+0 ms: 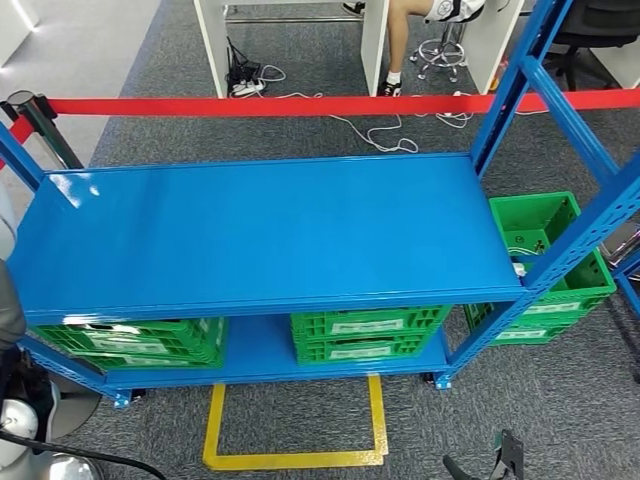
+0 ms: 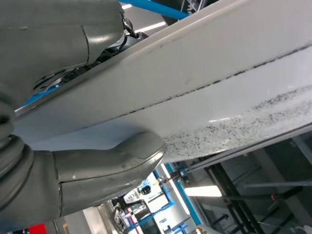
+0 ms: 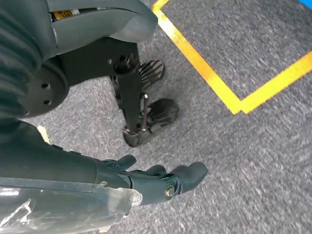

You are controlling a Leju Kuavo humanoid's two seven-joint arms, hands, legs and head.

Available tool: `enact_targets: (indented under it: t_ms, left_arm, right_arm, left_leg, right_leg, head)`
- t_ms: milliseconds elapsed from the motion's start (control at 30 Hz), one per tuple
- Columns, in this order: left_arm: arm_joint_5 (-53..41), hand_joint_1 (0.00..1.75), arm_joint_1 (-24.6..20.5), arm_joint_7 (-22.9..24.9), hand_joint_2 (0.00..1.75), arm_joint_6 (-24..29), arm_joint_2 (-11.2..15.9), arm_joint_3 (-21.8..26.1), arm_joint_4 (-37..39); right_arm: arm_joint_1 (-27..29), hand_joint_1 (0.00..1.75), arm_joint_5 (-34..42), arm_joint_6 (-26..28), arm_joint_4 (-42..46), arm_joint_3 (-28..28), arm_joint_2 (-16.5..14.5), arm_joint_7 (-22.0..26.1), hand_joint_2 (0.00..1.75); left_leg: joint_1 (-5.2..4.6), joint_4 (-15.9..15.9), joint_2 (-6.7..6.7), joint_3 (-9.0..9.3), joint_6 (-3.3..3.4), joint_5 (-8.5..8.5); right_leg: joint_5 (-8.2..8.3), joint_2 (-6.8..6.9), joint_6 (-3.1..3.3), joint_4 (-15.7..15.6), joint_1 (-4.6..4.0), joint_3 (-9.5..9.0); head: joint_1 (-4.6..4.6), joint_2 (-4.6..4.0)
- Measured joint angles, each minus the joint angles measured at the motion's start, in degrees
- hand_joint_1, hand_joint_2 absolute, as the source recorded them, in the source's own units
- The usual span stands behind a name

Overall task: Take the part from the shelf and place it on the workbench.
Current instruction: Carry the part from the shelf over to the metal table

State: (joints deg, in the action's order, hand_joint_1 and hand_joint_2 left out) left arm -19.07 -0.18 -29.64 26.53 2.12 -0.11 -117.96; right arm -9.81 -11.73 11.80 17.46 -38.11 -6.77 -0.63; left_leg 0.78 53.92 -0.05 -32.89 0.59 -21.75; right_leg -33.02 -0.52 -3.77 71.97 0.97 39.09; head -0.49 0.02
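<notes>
1. The blue shelf [image 1: 264, 235] spans the head view, its top board bare.
2. Green crates [image 1: 362, 335] sit on its lower board — another crate [image 1: 543, 250] stands beside its right end.
3. Left hand [image 2: 73, 97] grips a pale flat part [image 2: 221, 87].
4. Right hand [image 3: 110, 165] hangs over the carpet [image 3: 257, 161], fingers straight — holding nothing.

A: Any legible text or numbers?
B: None. White labels [image 1: 367, 326] on the green crates [image 1: 362, 335] under the blue shelf [image 1: 256, 235] carry print too small to read.
</notes>
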Motion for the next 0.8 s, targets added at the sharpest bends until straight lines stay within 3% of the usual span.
enact_targets:
  t_ms: [33, 67, 133, 167, 233, 333, 400, 467, 500, 533, 567, 600, 667, 700, 733, 800]
  left_arm:
    - [0.1, 1.75, 0.0, 0.0, 1.75, 0.1, -0.1, 0.0, 0.1]
    - [0.2, 1.75, 0.0, -0.1, 1.75, 0.1, -0.1, 0.0, 0.2]
    - [0.6, 1.75, 0.0, -0.1, 1.75, 0.1, -0.2, 0.0, 0.2]
    - [0.8, 1.75, -0.1, -0.1, 1.75, 0.2, -0.2, 0.0, 0.2]
    - [1.1, 1.75, -0.1, -0.1, 1.75, 0.2, -0.2, 0.1, 0.3]
    - [1.1, 1.75, 0.0, -0.2, 1.75, 0.3, -0.3, 0.3, 0.3]
    - [1.2, 1.75, 0.0, -0.2, 1.75, 0.3, -0.3, 0.5, 0.3]
    - [1.3, 1.75, -0.1, -0.2, 1.75, 0.3, -0.3, 0.6, 0.3]
    - [1.3, 1.75, 0.0, -0.2, 1.75, 0.4, -0.3, 0.6, 0.4]
    - [1.4, 1.75, 0.0, -0.2, 1.75, 0.4, -0.3, 0.6, 0.4]
    - [1.4, 1.75, 0.0, -0.2, 1.75, 0.4, -0.3, 0.7, 0.4]
    - [1.5, 1.75, 0.0, -0.2, 1.75, 0.4, -0.3, 0.7, 0.5]
    - [1.5, 1.75, -0.1, -0.2, 1.75, 0.4, -0.3, 0.8, 0.5]
    - [1.5, 1.75, -0.2, -0.2, 1.75, 0.4, -0.3, 0.8, 0.5]
    - [1.5, 1.75, -0.2, -0.2, 1.75, 0.4, -0.3, 0.8, 0.5]
    - [1.6, 1.75, -0.2, -0.2, 1.75, 0.5, -0.3, 0.9, 0.5]
  right_arm:
    - [0.0, 0.00, 0.0, 0.1, 0.0, 0.0, 0.0, 0.0, 1.75]
    - [-0.1, 0.00, 0.0, 0.2, 0.0, 0.0, 0.0, 0.0, 1.75]
    - [-0.3, 0.00, 0.0, 0.3, 0.0, 0.0, -0.1, 0.0, 1.75]
    - [-0.4, 0.00, 0.0, 0.3, 0.0, 0.0, -0.2, 0.0, 1.75]
    - [-0.6, 0.00, 0.0, 0.4, 0.0, 0.0, -0.5, 0.0, 1.75]
    - [-0.5, 0.00, 0.1, 0.5, 0.0, 0.0, -0.6, 0.0, 1.75]
    - [-0.5, 0.00, 0.1, 0.6, 0.0, 0.0, -0.6, 0.0, 1.75]
    - [-0.5, 0.00, 0.1, 0.6, 0.0, 0.0, -0.6, 0.1, 1.75]
    - [-0.5, 0.00, 0.1, 0.6, 0.0, 0.0, -0.6, 0.0, 1.75]
    - [-0.5, 0.00, 0.0, 0.6, 0.0, 0.0, -0.6, 0.0, 1.75]
    - [-0.5, 0.00, 0.0, 0.6, 0.0, 0.0, -0.6, 0.0, 1.75]
    - [-0.5, 0.00, 0.0, 0.6, 0.0, 0.0, -0.6, 0.0, 1.75]
    - [-0.6, 0.00, 0.0, 0.6, 0.0, 0.0, -0.7, 0.0, 1.75]
    - [-0.7, 0.00, 0.0, 0.6, 0.0, 0.0, -0.7, 0.0, 1.75]
    - [-0.7, 0.00, 0.0, 0.6, 0.0, 0.0, -0.7, 0.0, 1.75]
    - [-0.7, 0.00, -0.1, 0.6, 0.0, 0.0, -0.7, -0.1, 1.75]
  left_leg:
    - [0.16, 0.1, 0.01, -0.10, -0.17, 0.07]
    - [0.41, 0.2, 0.01, -0.22, -0.47, 0.13]
    - [0.97, 0.8, -0.03, -0.67, -1.38, 0.09]
    - [1.09, 1.3, -0.08, -1.00, -1.95, 0.03]
    - [1.00, 2.2, -0.26, -1.68, -2.88, 0.15]
    - [1.09, 3.1, -0.33, -2.49, -3.55, -0.22]
    - [1.03, 7.1, -0.21, -4.11, -3.61, -3.99]
    - [0.73, 14.5, -0.17, -6.55, -3.39, -8.95]
    - [0.57, 17.5, -0.17, -7.30, -3.18, -10.37]
    - [0.40, 19.0, -0.17, -7.30, -2.87, -10.70]
    - [0.16, 18.6, -0.17, -6.36, -2.42, -10.04]
    - [-0.17, 16.2, -0.17, -4.42, -1.82, -8.71]
    - [-0.94, 8.9, -0.15, 0.72, -0.50, -6.90]
    - [-1.26, 5.9, -0.16, 2.58, -0.19, -6.64]
    - [-1.50, 4.0, -0.15, 3.54, -0.06, -6.71]
    - [-1.64, 2.9, -0.14, 3.41, -0.18, -6.12]
  right_leg:
    - [0.31, 0.03, -0.33, 0.6, 0.21, 0.06]
    - [1.61, 0.07, -0.72, -1.0, 0.44, -0.97]
    - [4.50, 0.11, -1.74, -8.1, 0.97, -5.06]
    - [5.38, -0.09, -1.78, -10.7, 1.09, -6.65]
    - [5.20, -0.56, -0.90, -12.4, 1.07, -7.50]
    - [5.69, -0.74, 1.19, -11.5, 0.98, -6.21]
    - [6.44, -0.67, 2.23, -11.5, 0.84, -5.25]
    - [7.27, -0.55, 2.90, -11.5, 0.47, -4.15]
    - [7.69, -0.48, 3.10, -11.5, 0.22, -3.57]
    - [8.13, -0.42, 3.22, -11.5, -0.05, -2.97]
    - [8.59, -0.40, 3.28, -11.5, -0.31, -2.38]
    - [9.05, -0.40, 3.30, -11.5, -0.54, -1.84]
    - [9.95, -0.42, 3.19, -11.5, -0.83, -1.05]
    - [10.44, -0.41, 3.03, -11.5, -0.89, -0.79]
    - [10.94, -0.39, 2.77, -11.7, -0.85, -0.61]
    - [11.99, -0.36, 2.06, -12.2, -0.74, -0.42]
  head:
    - [0.01, 0.00]
    - [0.01, 0.00]
    - [0.03, 0.00]
    - [0.11, 0.00]
    - [0.25, 0.00]
    - [0.18, 0.00]
    - [0.02, 0.00]
    - [-0.11, 0.00]
    - [-0.15, 0.00]
    - [-0.15, 0.00]
    - [-0.15, 0.00]
    - [-0.15, 0.00]
    - [-0.12, 0.00]
    - [-0.09, 0.00]
    - [-0.12, 0.00]
    - [-0.15, 0.00]
